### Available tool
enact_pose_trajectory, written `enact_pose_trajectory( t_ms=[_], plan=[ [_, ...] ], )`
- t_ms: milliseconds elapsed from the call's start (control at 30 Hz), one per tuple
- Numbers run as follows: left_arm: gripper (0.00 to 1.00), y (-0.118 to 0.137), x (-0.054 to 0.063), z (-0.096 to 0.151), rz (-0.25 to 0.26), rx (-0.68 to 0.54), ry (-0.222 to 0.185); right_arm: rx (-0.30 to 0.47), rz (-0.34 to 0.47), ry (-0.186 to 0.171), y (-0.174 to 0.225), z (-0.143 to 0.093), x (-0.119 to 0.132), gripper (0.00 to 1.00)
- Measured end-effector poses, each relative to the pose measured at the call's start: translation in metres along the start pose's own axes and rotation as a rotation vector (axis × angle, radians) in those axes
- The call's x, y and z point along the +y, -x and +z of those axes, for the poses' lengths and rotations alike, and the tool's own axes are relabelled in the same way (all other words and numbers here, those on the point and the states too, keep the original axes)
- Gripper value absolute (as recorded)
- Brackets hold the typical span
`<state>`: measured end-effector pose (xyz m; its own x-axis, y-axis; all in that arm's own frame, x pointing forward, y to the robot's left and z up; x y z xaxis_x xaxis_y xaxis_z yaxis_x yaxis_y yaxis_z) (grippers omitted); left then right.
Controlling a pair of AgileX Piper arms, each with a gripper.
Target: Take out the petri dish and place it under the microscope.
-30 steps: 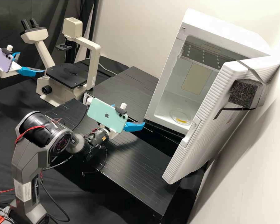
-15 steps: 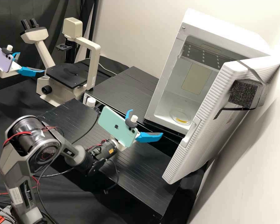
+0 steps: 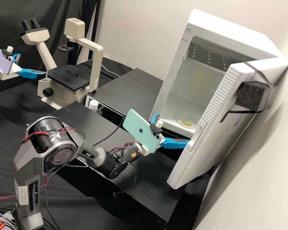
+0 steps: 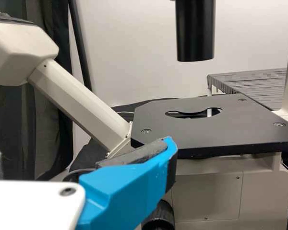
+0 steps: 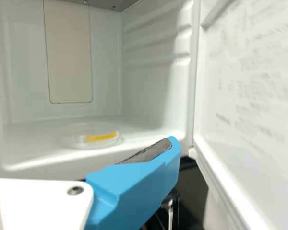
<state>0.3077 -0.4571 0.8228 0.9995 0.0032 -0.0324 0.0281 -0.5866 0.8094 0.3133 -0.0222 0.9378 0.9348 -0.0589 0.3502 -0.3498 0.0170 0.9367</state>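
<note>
One left gripper [image 3: 32,64] and one right gripper [image 3: 172,128], both parted and unladen, are seen in the high view, with one petri dish [image 3: 183,119] inside one open cabinet [image 3: 228,28]. One microscope [image 4: 221,135] is shown in the left wrist view. In the right wrist view the dish is found ungripped; access is judged done, retrieval and placing outstanding

petri dish [image 3: 186,121]; clear, yellow-marked; flat inside cabinet [image 3: 225,31]; microscope [image 3: 68,77]; cream, upright

The black bench [image 3: 9,110] carries the cream microscope [image 3: 97,70]. The open white cabinet [image 3: 227,35] sits on a slatted black platform [image 3: 131,92].
</note>
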Motion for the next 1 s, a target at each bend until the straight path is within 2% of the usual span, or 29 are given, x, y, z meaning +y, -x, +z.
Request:
enact_pose_trajectory(
  t_ms=[333,667,933,1000],
  plan=[
    [1.00,0.000,0.000,0.000,0.000,0.000,0.000,0.003,-0.063,-0.012,-0.053,0.003,-0.001,1.00],
    [1.00,0.000,0.000,0.000,0.000,0.000,0.000,-0.028,-0.098,0.012,-0.087,0.010,-0.003,1.00],
    [1.00,0.000,0.000,0.000,0.000,0.000,0.000,-0.052,-0.109,0.017,-0.100,0.014,-0.004,1.00],
    [1.00,0.000,0.000,0.000,0.000,0.000,0.000,-0.046,-0.118,0.028,-0.104,0.014,-0.005,1.00]
  ],
)
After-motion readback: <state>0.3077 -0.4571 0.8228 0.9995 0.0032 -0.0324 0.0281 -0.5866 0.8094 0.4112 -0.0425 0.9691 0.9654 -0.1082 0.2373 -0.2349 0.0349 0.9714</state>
